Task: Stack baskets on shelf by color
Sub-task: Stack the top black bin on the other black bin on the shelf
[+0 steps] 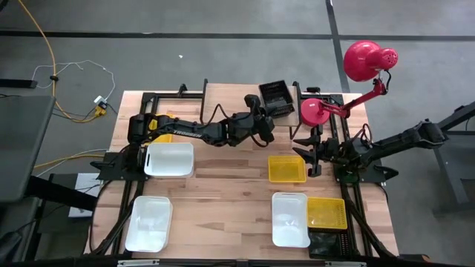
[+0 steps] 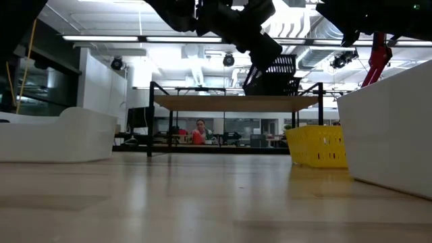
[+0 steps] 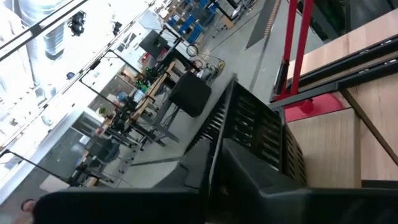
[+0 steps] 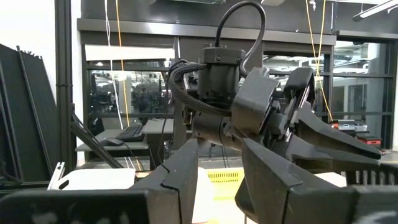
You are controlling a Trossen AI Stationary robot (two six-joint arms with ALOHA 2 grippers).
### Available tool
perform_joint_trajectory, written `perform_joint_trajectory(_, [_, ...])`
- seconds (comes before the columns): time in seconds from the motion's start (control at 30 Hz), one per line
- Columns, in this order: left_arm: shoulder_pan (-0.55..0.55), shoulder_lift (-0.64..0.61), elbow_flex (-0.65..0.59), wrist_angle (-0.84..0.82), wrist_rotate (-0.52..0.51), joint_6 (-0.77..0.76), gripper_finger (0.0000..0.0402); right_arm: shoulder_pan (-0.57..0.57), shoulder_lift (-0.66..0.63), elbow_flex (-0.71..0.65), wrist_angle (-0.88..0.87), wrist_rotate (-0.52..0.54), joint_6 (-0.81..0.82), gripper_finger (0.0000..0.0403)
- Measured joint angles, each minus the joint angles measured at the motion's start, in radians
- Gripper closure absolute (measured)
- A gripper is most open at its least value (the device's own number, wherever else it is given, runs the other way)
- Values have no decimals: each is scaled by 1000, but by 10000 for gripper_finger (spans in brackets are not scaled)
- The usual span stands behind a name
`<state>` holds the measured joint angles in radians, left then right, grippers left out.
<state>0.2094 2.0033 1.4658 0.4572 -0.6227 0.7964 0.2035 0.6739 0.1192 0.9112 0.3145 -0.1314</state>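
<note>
Black basket (image 1: 276, 96) half behind left gripper (image 1: 265, 119)

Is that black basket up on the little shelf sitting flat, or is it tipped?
Tipped. In the low view the black basket slants above the shelf, with the left end effector at it; whether a corner touches the top, I cannot tell.

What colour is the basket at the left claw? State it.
Black basket at the left claw; clearest in the high view.

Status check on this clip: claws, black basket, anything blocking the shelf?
Left claw over the shelf, gripping black basket, tilted. Right claw idle beside a yellow basket. Red lamp base close by, not blocking.
</note>
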Motion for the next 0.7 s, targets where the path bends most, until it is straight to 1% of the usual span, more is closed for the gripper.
perform_joint_trajectory(0.23, [-4, 0, 21, -39, -18, -9, 283, 0, 0, 0, 0, 0, 0, 289])
perform_joint_trajectory(0.4, [-24, -7, 29, -43, -21, -8, 240, 0, 0, 0, -1, 0, 0, 289])
perform_joint_trajectory(0.47, [-37, -11, 31, -40, -21, -6, 231, 0, 0, 0, -1, 0, 0, 289])
perform_joint_trajectory(0.57, [-51, -12, 31, -44, -39, 14, 229, 0, 0, 0, -3, 0, 0, 289])
perform_joint_trajectory(0.63, [-56, -14, 31, -42, -38, -8, 236, 0, 0, 0, -4, 0, 0, 289])
perform_joint_trajectory(0.7, [-49, -16, 31, -38, -16, -72, 255, 0, 0, 0, -4, 0, 0, 289])
